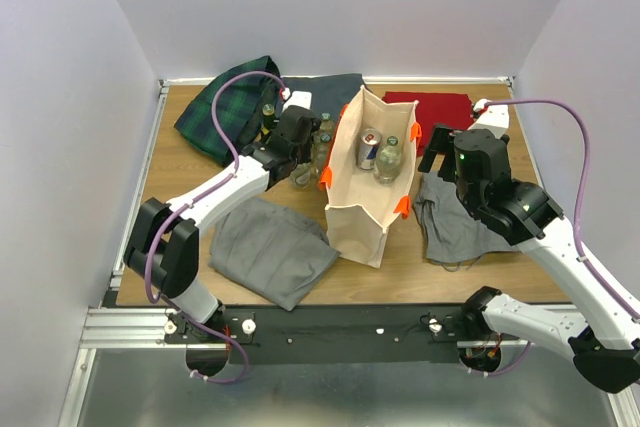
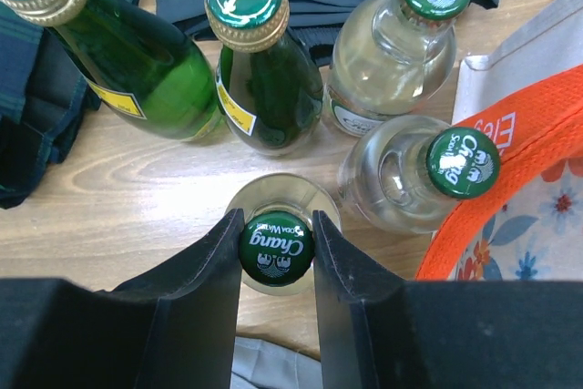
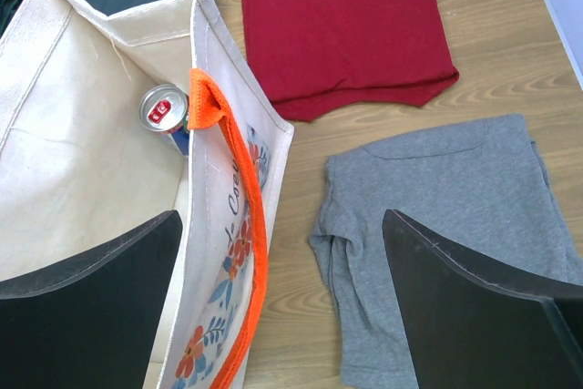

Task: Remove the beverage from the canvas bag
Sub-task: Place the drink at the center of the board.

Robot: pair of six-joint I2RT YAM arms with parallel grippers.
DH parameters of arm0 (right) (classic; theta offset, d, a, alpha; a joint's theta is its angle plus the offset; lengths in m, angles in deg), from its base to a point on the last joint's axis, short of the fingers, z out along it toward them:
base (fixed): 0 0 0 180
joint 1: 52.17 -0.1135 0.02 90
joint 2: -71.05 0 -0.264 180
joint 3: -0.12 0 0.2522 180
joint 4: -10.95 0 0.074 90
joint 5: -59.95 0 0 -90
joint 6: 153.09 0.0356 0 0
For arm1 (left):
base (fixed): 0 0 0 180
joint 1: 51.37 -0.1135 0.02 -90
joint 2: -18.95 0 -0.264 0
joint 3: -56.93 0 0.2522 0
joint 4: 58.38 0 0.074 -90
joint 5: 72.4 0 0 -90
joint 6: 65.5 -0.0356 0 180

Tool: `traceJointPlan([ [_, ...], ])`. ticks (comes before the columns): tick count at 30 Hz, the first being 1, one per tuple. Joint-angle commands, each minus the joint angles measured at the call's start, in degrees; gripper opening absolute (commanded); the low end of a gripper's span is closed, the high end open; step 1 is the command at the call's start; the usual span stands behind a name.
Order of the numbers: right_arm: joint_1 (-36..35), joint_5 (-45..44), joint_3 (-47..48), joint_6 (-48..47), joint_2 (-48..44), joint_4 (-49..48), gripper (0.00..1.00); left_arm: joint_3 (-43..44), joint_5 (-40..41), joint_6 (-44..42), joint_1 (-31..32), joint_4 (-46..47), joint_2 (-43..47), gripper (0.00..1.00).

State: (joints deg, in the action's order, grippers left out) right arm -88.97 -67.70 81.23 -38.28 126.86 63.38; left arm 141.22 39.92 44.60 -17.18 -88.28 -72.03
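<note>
The left gripper (image 2: 276, 248) is pinched on the green "Chang" cap of a clear bottle (image 2: 278, 196) standing on the table beside the canvas bag (image 1: 355, 217). It is crowded by two more Chang bottles (image 2: 393, 43) and two green bottles (image 2: 264, 79) with yellow labels too small to read. A can (image 1: 369, 147) and a green-capped bottle (image 1: 390, 159) stand inside the bag. The right gripper (image 3: 282, 225) is spread wide over the bag's orange handle (image 3: 246, 225), near a grey shirt (image 3: 437, 225) and a red cloth (image 3: 346, 34).

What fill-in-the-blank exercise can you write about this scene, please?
1. The left end effector is shut on the ___ cap of a clear bottle.
2. The right end effector is ___ and holds nothing.
3. Inside the canvas bag stand one glass bottle and one metal ___.
Missing words: green; open; can.
</note>
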Motion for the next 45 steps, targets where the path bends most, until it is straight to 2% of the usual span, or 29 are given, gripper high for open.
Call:
traceJointPlan([
  [1, -0.3, -0.8, 0.0, 0.3, -0.8, -0.1, 1.0, 0.7, 2.8, 1.0, -0.2, 9.9, 1.3, 0.0],
  [30, -0.3, -1.1, -0.3, 0.3, -0.7, -0.1, 1.0, 1.5, 3.0, 0.8, -0.3, 10.9, -1.1, 0.0],
  [34, -0.3, -1.1, -0.4, 0.2, -0.6, -0.1, 1.0, 2.3, 2.5, 1.2, -0.3, 9.5, -1.3, 0.06],
  [38, -0.3, -1.1, -0.4, 0.2, -0.6, -0.1, 1.0, 2.3, 2.5, 1.3, -0.3, 9.3, -1.0, 0.22],
  [40, -0.3, -1.0, -0.5, 0.2, -0.6, -0.1, 1.0, 2.3, 2.6, 1.4, -0.3, 8.9, -0.9, 0.25],
  [42, -0.3, -1.0, -0.5, 0.2, -0.8, -0.1, 1.0, 2.1, 2.8, 1.4, -0.2, 8.9, -0.8, 0.32],
  [45, -0.3, -1.1, -0.6, 0.3, -0.8, -0.2, 1.0, 2.3, 3.0, 1.3, -0.3, 8.6, -0.7, 0.33],
])
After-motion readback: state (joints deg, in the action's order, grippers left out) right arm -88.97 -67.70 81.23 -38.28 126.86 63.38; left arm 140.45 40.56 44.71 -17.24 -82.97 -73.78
